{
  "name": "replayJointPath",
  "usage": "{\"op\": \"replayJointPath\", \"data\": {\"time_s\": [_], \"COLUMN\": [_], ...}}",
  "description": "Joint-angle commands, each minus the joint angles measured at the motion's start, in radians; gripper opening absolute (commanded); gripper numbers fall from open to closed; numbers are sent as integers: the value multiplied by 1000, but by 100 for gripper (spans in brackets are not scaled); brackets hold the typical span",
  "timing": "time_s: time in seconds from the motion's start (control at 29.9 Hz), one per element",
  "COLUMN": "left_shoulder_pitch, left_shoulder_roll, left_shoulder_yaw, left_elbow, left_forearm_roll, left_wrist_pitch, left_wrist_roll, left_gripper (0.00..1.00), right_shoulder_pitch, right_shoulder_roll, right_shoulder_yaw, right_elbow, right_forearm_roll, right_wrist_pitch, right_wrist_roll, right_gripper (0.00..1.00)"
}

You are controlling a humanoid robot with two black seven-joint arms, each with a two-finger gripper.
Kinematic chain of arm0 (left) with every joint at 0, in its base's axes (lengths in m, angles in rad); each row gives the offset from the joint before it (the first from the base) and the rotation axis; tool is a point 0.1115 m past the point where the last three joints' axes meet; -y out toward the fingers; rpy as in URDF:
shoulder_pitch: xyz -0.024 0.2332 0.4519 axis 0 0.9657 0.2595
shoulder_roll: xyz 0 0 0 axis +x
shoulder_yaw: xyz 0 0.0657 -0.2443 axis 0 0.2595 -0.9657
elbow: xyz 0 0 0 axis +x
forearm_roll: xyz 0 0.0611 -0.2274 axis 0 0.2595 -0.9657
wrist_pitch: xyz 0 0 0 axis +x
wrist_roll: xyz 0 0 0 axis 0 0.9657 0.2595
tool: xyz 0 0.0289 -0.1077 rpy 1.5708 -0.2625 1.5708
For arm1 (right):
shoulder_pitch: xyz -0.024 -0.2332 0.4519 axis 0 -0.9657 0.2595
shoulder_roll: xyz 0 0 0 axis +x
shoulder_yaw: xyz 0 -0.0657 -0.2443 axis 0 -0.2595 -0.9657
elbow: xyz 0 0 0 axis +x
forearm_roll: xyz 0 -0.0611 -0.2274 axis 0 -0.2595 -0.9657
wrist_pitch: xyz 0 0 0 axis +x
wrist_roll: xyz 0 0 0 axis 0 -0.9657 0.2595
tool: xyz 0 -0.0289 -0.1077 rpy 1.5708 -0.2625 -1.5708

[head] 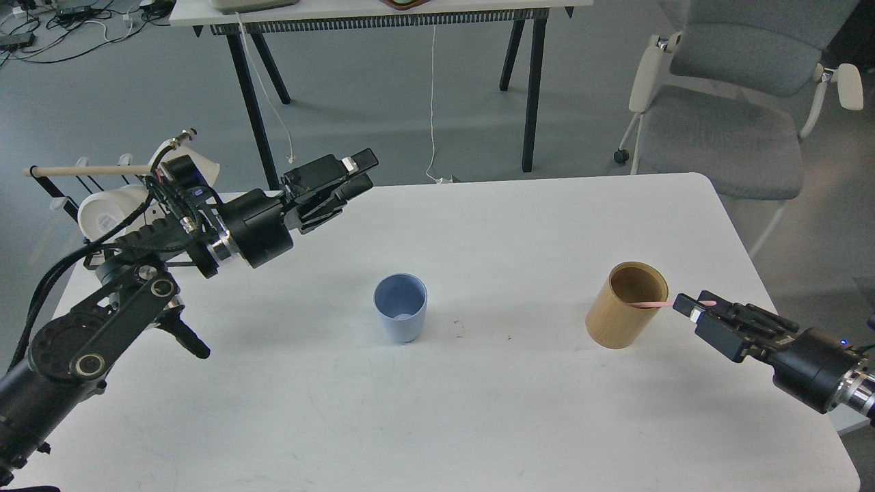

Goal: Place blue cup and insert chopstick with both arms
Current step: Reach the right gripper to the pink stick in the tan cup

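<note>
The blue cup [400, 316] stands upright and empty on the white table [478, 410], left of centre. The pink chopstick [649, 305] leans out of the tan bamboo cylinder [623, 307] and points right. My right gripper [698, 309] is open at the stick's outer end, its fingers on either side of it; part of the stick is hidden behind them. My left gripper [361, 172] is open and empty. It hovers above the table's far left edge, well up and left of the cup.
A black wire rack [102, 205] with white mugs and a pale wooden rod [89, 170] stands at the table's left edge behind my left arm. A grey chair [731, 116] is beyond the far right corner. A dark-legged table [383, 14] stands behind.
</note>
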Motion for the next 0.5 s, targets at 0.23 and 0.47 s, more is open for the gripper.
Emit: {"op": "replayJointPath", "data": {"time_s": [0.23, 0.47], "left_shoulder_pitch": [2, 2], "left_shoulder_roll": [-8, -14], "left_shoulder_yaw": [2, 2], "left_elbow": [20, 21], "left_forearm_roll": [0, 0], "left_wrist_pitch": [0, 0], "left_wrist_roll": [0, 0], "left_gripper": [74, 75], "right_shoulder_pitch": [0, 2], "right_shoulder_roll": [5, 4], "right_shoulder_yaw": [16, 16], "right_elbow": [-1, -1], "right_forearm_roll": [0, 0], "right_wrist_pitch": [0, 0], "right_wrist_roll": [0, 0], "right_gripper": [31, 23]}}
